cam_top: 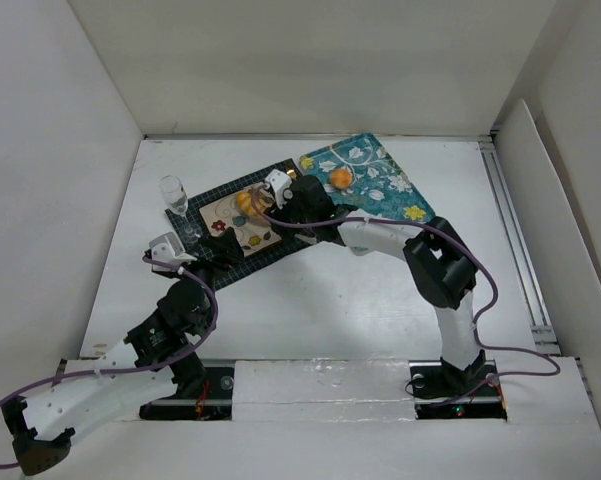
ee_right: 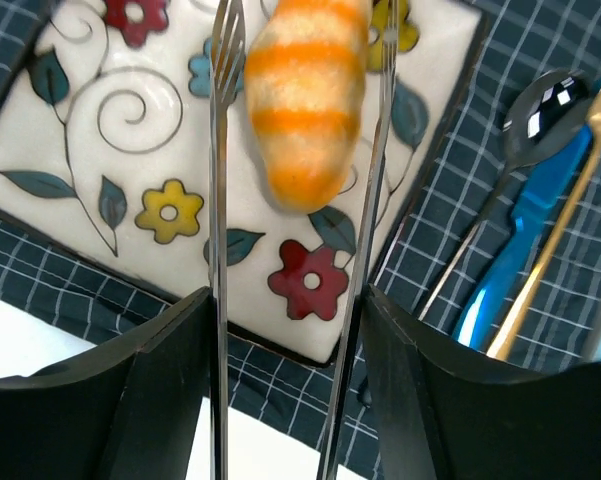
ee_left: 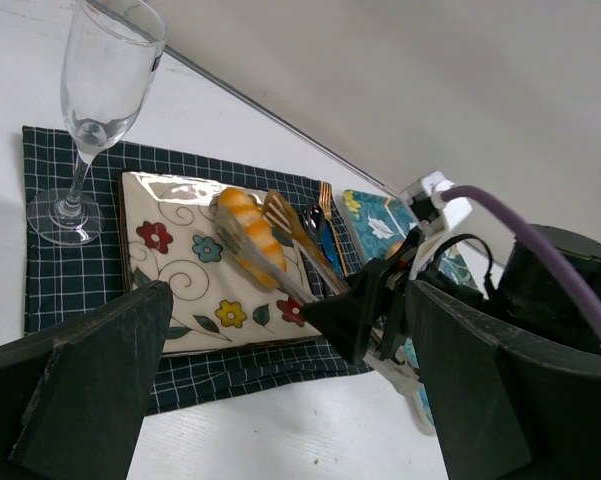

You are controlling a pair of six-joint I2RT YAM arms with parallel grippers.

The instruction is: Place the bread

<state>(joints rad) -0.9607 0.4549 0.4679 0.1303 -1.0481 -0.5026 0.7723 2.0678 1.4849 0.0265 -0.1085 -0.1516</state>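
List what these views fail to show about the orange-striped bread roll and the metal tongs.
- Right wrist view: the orange-striped bread roll is cut off by the top edge. Looking straight down, its contact with the floral ceramic plate cannot be judged.
- Top view: the right gripper hides the tips of the metal tongs and the right edge of the plate.
- Top view: the small orange object on the teal leaf-patterned mat is too small to identify.

No readable text, label, brand or number shows in any of the views
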